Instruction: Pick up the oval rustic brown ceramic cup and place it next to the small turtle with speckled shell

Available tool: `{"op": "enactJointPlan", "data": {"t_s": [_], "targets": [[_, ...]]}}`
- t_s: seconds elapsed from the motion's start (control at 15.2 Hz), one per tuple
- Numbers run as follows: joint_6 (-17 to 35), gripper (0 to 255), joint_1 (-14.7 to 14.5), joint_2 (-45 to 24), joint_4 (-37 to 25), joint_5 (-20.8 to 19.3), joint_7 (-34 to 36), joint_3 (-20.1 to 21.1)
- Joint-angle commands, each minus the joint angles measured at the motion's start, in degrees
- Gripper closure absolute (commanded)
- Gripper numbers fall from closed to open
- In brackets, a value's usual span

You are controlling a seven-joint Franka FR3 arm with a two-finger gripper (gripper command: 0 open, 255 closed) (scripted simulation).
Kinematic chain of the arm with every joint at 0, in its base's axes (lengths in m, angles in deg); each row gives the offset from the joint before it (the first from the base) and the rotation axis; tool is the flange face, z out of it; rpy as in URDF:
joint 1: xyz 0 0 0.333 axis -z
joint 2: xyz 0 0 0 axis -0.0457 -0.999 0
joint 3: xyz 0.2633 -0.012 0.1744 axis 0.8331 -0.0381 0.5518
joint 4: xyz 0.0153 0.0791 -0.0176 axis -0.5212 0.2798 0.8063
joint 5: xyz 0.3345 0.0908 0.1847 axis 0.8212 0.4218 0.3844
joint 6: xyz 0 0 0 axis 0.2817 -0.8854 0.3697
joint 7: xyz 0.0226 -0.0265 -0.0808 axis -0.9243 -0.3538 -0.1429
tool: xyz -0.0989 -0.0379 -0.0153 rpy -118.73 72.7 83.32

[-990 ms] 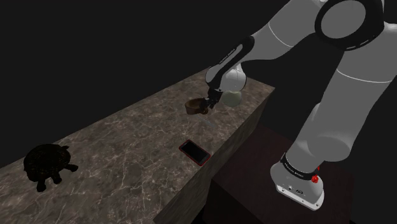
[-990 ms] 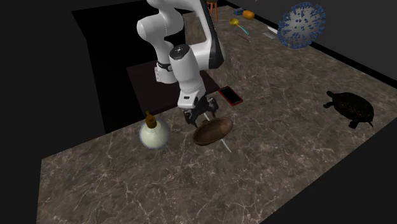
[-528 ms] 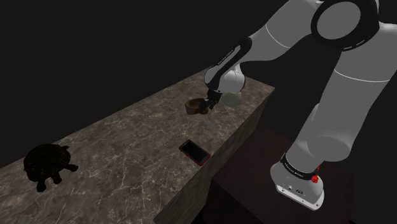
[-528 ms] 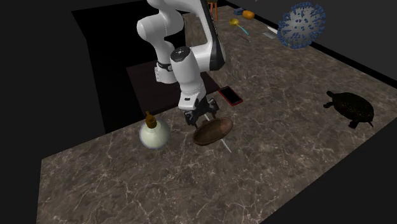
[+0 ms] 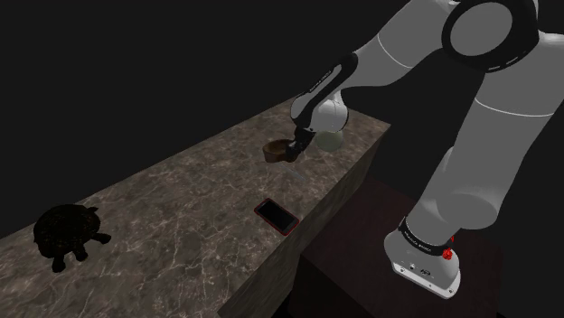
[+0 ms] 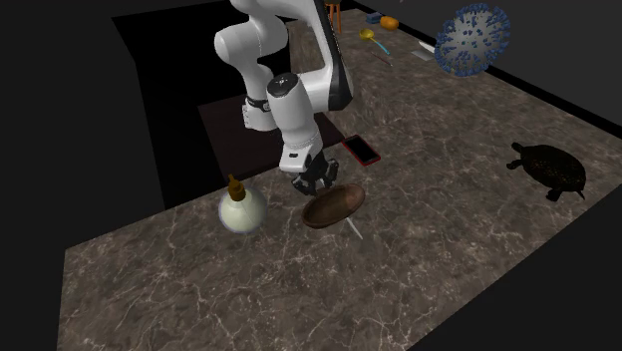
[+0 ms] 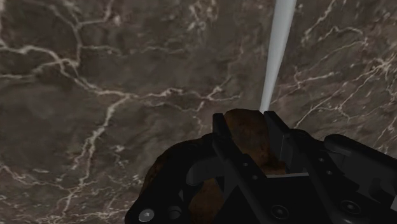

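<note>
Gripper [image 7: 247, 122]: fingers clenched on the rim of the oval brown cup [image 6: 334, 204].
Cup: near the stand-side edge of the veined counter [image 6: 199, 289].
Flask [image 6: 240, 211]: near the cup, at the same edge.
Phone [image 6: 360, 151]: at that edge too.
Turtle [image 6: 546, 170]: well apart, by the opposite edge.

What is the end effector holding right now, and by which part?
The oval brown cup. The end effector grips it at one narrow end, with that end clasped between its two fingers.

cup [image 7: 245, 130]: mostly hidden behind fingers [image 7: 275, 137] | pale rod [image 7: 278, 44]: cut off by frame edge | turtle [image 5: 65, 233]: shell pattern too dark to tell | small items [image 6: 390, 21] at surface's far end: too small to identify
</note>
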Motion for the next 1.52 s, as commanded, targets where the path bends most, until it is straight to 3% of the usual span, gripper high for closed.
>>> {"op": "enactJointPlan", "data": {"t_s": [0.0,0.13,0.79,1.45], "targets": [[0.0,255,0.0,0.0,0.0,0.0,0.0,0.0],[0.0,255,0.0,0.0,0.0,0.0,0.0,0.0],[-6.2,255,-0.4,7.7,0.4,-10.6,9.2,-2.1],[-13.4,255,0.6,14.2,-1.2,-17.7,15.6,-2.2]]}}
